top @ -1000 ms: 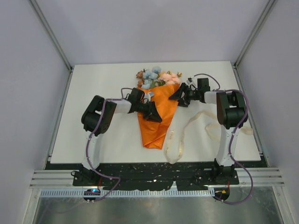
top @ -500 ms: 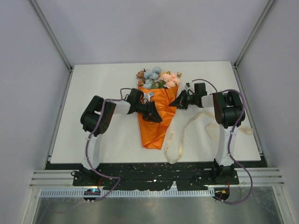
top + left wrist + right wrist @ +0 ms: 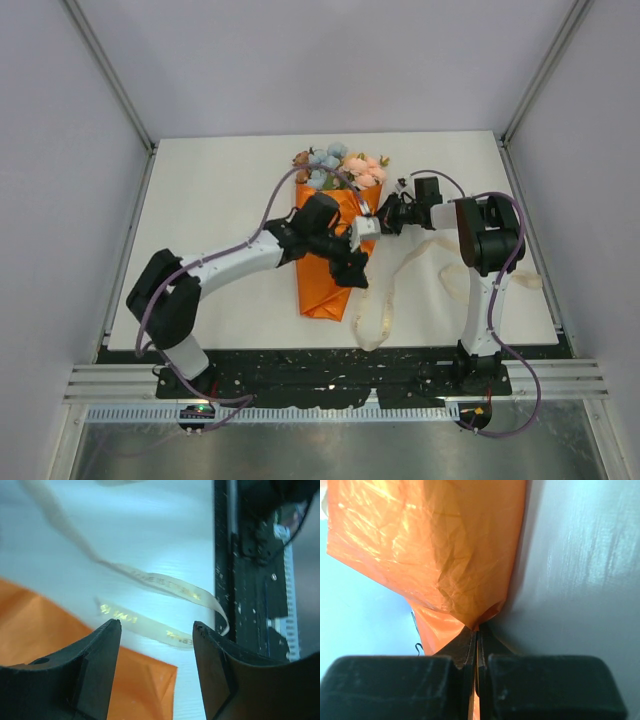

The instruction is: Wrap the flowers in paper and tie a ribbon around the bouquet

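The bouquet lies mid-table: flowers (image 3: 335,165) with blue, pink and peach blooms poke out of the top of the orange paper (image 3: 318,288), which is folded into a cone. My right gripper (image 3: 379,222) is shut on the paper's upper right edge; in the right wrist view the fingertips (image 3: 477,629) pinch a gathered corner of crinkly paper (image 3: 430,540). My left gripper (image 3: 354,270) reaches across the cone to its lower right side. It stands open (image 3: 156,626) above the paper's tip (image 3: 50,630) and holds nothing. The cream ribbon (image 3: 165,584) curls just beyond its fingers.
The ribbon (image 3: 376,300) loops limply over the white table (image 3: 210,200) from the cone's lower right toward the right arm's base (image 3: 480,350). The table's black front edge (image 3: 250,605) lies close beyond the left gripper. Grey walls enclose the table on three sides.
My left arm has lifted off the cone's middle and moved a little to the lower right, and its jaws have opened. The right gripper closed on the paper's edge and stays there.
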`<state>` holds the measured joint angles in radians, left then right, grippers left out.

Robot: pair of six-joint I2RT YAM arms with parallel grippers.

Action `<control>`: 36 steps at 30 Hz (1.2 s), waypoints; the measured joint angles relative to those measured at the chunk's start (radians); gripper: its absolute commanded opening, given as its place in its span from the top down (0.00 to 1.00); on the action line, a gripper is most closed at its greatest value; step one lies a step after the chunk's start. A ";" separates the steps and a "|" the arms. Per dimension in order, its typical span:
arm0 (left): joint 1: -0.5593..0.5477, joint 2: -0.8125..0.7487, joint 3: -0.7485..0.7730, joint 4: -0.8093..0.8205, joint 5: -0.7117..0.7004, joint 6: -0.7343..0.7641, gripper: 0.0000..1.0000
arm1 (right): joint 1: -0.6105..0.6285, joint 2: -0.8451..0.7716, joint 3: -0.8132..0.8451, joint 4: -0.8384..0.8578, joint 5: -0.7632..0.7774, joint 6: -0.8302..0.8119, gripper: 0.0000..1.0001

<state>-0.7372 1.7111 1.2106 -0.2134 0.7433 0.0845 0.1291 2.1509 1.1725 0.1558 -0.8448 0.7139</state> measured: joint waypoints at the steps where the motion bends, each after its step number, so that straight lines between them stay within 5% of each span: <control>1: -0.052 -0.026 -0.010 -0.019 -0.012 0.080 0.38 | 0.000 0.000 0.002 -0.003 0.001 0.000 0.94; 5: -0.270 -0.097 -0.120 -0.090 -0.072 0.375 0.38 | 0.000 0.000 0.008 -0.018 0.002 -0.001 0.95; 11: -0.408 -0.068 -0.216 -0.139 -0.227 0.554 0.42 | 0.000 0.000 0.011 -0.031 0.005 0.005 0.95; 17: -0.461 0.013 -0.217 -0.105 -0.419 0.588 0.58 | 0.000 -0.023 0.005 -0.050 0.006 0.053 0.94; 21: -0.476 0.024 -0.218 -0.072 -0.497 0.579 0.88 | 0.000 -0.038 -0.004 -0.052 0.003 0.097 0.94; 24: -0.493 0.023 -0.225 -0.072 -0.526 0.581 1.00 | 0.000 -0.038 -0.008 -0.050 -0.004 0.136 0.94; 36: -0.499 -0.275 -0.357 -0.310 -0.505 0.592 1.00 | -0.015 -0.066 -0.041 0.006 -0.052 0.338 0.94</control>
<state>-1.2358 1.4361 0.8536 -0.5236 0.2386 0.6762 0.1143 2.0853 1.1316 0.1619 -0.8970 1.0523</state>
